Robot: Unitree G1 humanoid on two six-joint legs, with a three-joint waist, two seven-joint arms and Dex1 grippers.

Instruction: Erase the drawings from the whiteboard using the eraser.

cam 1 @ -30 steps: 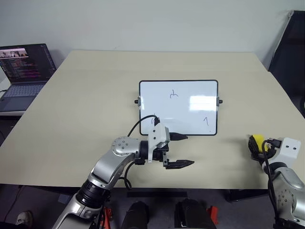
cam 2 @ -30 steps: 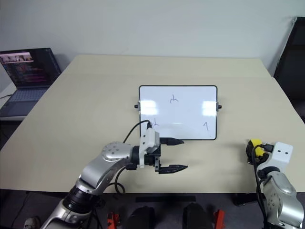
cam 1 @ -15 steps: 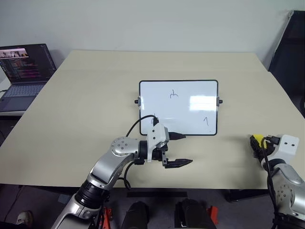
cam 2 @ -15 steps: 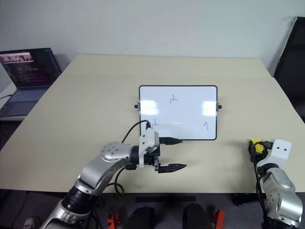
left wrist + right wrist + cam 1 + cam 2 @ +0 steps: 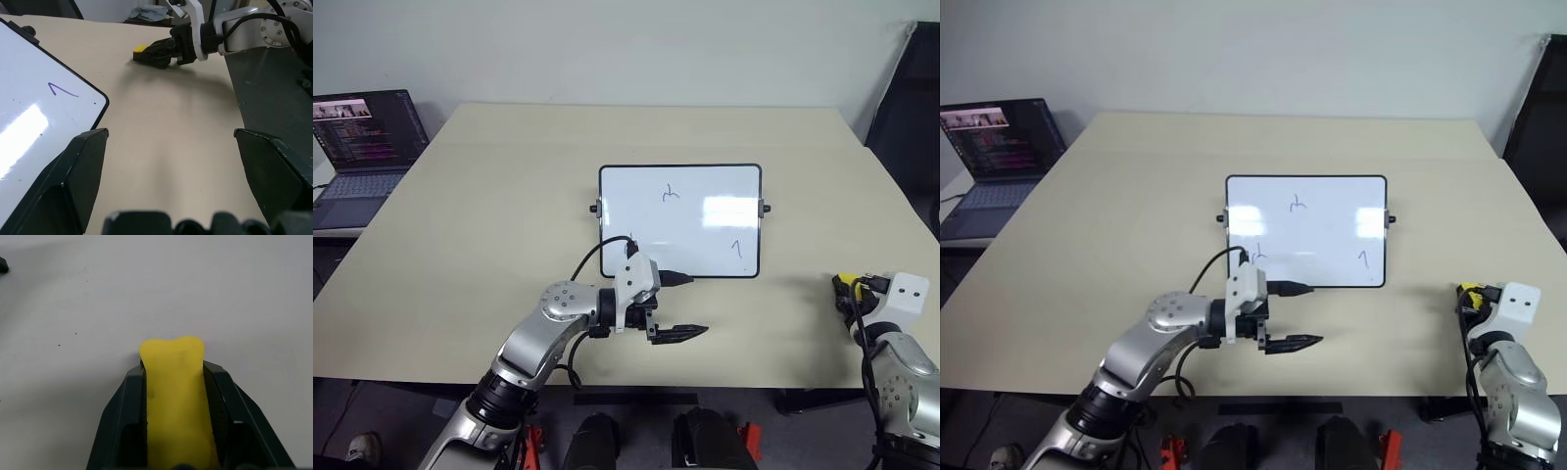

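Though clamped, eraser (image 5: 172,396) between fingers (image 5: 122,421).

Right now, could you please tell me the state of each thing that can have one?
whiteboard: propped up on the table, not yet erased.
drawings: three marks on the board.
eraser: squeezed between the right gripper's fingers.
right gripper: shut on the eraser.
left gripper: open, holding nothing, just in front of the board.
laptop: open, screen on.
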